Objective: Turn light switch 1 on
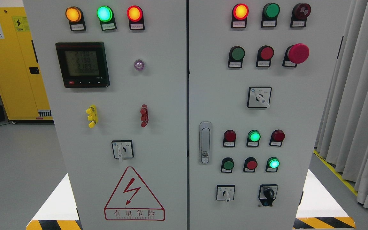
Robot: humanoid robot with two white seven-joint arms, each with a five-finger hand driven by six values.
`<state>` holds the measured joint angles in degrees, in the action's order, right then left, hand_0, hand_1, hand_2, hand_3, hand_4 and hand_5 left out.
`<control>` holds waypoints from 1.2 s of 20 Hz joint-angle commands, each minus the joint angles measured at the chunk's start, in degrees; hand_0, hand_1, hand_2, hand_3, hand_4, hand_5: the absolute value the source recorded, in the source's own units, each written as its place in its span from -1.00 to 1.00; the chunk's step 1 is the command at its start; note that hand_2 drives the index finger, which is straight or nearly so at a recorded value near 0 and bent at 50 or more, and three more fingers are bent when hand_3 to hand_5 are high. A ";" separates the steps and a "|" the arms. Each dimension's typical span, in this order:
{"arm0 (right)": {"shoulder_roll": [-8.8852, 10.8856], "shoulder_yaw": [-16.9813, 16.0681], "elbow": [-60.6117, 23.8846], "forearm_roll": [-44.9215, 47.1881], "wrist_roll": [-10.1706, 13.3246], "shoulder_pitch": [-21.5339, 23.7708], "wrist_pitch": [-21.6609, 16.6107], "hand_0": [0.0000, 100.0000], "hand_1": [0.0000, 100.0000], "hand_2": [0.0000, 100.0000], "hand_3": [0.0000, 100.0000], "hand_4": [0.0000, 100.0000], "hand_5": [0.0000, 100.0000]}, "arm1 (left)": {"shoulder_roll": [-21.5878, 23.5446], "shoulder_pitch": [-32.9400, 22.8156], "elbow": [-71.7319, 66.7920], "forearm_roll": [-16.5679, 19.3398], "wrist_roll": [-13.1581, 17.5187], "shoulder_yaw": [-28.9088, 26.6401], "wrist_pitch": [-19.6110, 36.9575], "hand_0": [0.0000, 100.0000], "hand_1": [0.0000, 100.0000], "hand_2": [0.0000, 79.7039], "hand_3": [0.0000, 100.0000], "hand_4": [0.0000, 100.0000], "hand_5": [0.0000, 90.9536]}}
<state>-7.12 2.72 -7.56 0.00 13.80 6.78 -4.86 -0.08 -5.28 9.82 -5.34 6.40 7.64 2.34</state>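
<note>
Industrial lab: electrical control cabinet (pixel 158 95), yellow safety cabinet (pixel 14 64).

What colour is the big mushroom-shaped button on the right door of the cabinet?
The mushroom button is red, seen best in the head view.

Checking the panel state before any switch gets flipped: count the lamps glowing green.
3. One green lamp sits in the left door's top row, between amber and red. Two are on the right door's lower cluster: middle of the upper row and right end of the lower row. Nothing looks hidden.
</note>
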 commanded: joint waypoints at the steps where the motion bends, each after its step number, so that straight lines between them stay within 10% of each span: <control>1: 0.00 0.00 0.00 1.67 0.00 -0.02 0.02 -1.00 0.00 -0.92 -1.00 -1.00 -1.00 | 0.96 -5.69 17.66 0.07 -1.82 -0.25 0.20 -0.99 -0.59 -1.00 -1.00 -1.00 -1.00; 6: 0.00 0.00 0.00 1.67 0.00 -0.02 0.02 -1.00 0.00 -0.92 -1.00 -1.00 -1.00 | 0.87 -8.15 27.59 0.16 -6.40 -1.22 2.83 -0.98 -0.56 -1.00 -0.95 -0.62 -1.00; 8: 0.00 0.00 0.00 1.67 0.00 -0.02 0.02 -1.00 0.00 -0.92 -1.00 -1.00 -1.00 | 0.96 -10.26 35.22 1.11 -6.49 -4.02 3.11 -0.94 -0.55 -1.00 -0.50 -0.45 -1.00; 11: 0.00 0.00 0.00 1.67 0.00 -0.02 0.02 -1.00 0.00 -0.92 -1.00 -1.00 -1.00 | 0.00 -13.78 48.23 8.74 -6.05 -10.60 3.19 -0.83 -0.54 -0.96 -0.33 -0.31 -1.00; 16: 0.00 0.00 0.00 1.67 0.00 -0.02 0.02 -1.00 0.00 -0.92 -1.00 -1.00 -1.00 | 0.26 -14.23 67.14 12.46 -6.31 -13.08 5.21 -0.76 -0.54 -0.94 -0.29 -0.19 -0.76; 24: 0.00 0.00 0.00 1.67 0.00 -0.02 0.02 -1.00 0.00 -0.92 -1.00 -1.00 -1.00 | 0.17 -14.23 85.09 12.55 -8.33 -15.81 5.74 -0.59 -0.34 -0.34 0.17 0.31 -0.03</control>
<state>-7.12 2.72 -7.56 0.00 13.80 6.78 -4.86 -0.02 -18.94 66.95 6.20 -0.85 -3.05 7.72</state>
